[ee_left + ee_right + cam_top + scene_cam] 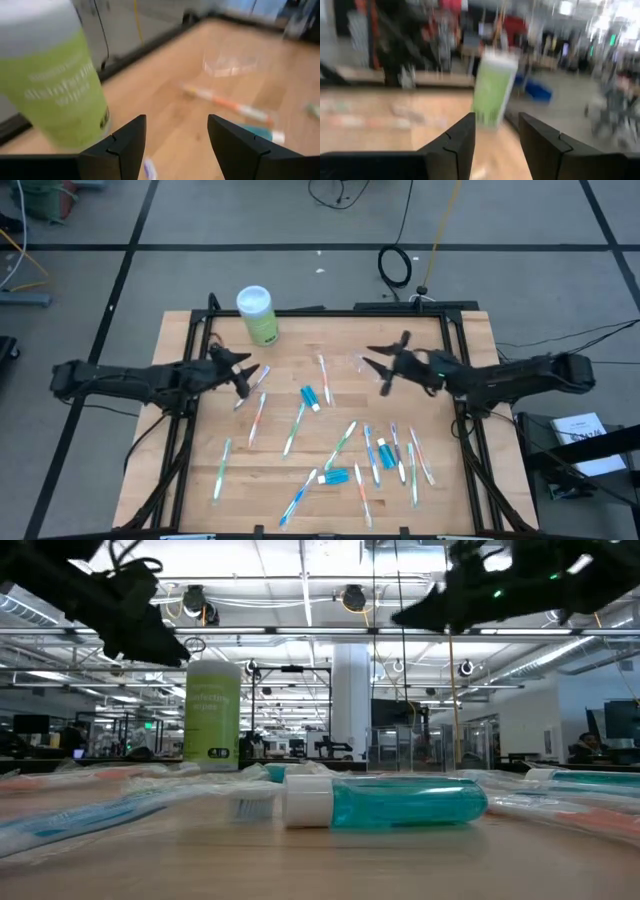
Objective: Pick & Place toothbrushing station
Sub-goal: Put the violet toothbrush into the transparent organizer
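Your left gripper (238,370) hangs above the table's (300,330) left half, just near of the light-green wipes canister (257,314); its fingers (120,150) stand spread with nothing between them, and the left wrist view looks past them at the canister's green side, an orange-and-white toothbrush (227,105) and the clear plastic cup (231,64) farther along the wood. Your right gripper (385,367) hangs above the right half, well apart from the left one; its fingers (455,147) are parted too and hold nothing; the canister (492,90) shows beyond them, blurred.

The clear cup (352,361) stands on the far middle of the table, just left of the right gripper, though it is faint in the high view; the toothbrushes lie loose across the middle and near parts of the wood; you have a white one (324,377) near the centre, a green one (293,430) just nearer, an orange one (257,420) to the left and a green one (222,469) at the near left; a cluster lies at the near right, with a pink one (423,457) at its right side.

One blue toothpaste tube (309,397) lies at the centre; another (332,478) lies near the front edge; a third (383,451) sits in the right cluster; in the low view a tube (385,802) lies on its side close to the camera, white cap to the left.
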Action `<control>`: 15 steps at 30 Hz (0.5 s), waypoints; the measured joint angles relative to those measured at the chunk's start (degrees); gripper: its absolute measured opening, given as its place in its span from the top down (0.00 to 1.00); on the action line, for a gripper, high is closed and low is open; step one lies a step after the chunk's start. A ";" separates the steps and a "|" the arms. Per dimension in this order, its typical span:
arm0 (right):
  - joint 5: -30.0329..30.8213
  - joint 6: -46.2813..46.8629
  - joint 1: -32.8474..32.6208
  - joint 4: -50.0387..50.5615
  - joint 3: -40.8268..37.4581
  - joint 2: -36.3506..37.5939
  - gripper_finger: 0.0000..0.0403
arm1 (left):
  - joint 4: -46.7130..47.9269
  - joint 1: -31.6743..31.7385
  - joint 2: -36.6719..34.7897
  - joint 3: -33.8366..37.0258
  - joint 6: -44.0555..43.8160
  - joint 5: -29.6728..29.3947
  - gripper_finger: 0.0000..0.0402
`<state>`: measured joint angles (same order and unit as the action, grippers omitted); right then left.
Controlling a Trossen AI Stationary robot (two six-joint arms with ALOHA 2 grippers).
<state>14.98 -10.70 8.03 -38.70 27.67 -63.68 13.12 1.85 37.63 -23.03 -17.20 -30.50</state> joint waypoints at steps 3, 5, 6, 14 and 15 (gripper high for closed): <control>-0.02 1.87 1.47 6.16 2.66 -4.78 0.65 | 3.38 1.03 4.18 -1.68 -3.37 0.98 0.46; -0.03 3.00 2.07 5.69 2.99 -6.91 0.65 | 3.51 1.81 6.88 -1.68 -5.15 0.99 0.46; -0.03 3.86 2.18 5.53 3.02 -7.78 0.65 | 3.54 2.17 8.51 -1.65 -5.91 1.17 0.46; -0.21 11.12 1.26 5.44 3.02 -12.58 0.65 | 3.50 6.96 20.47 -1.60 -11.01 1.74 0.46; -0.23 11.43 1.06 5.42 3.02 -12.95 0.65 | 3.42 7.84 21.63 -1.60 -11.47 2.32 0.46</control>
<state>14.75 0.72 9.09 -33.27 30.70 -76.63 16.54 9.69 59.26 -24.63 -28.67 -28.18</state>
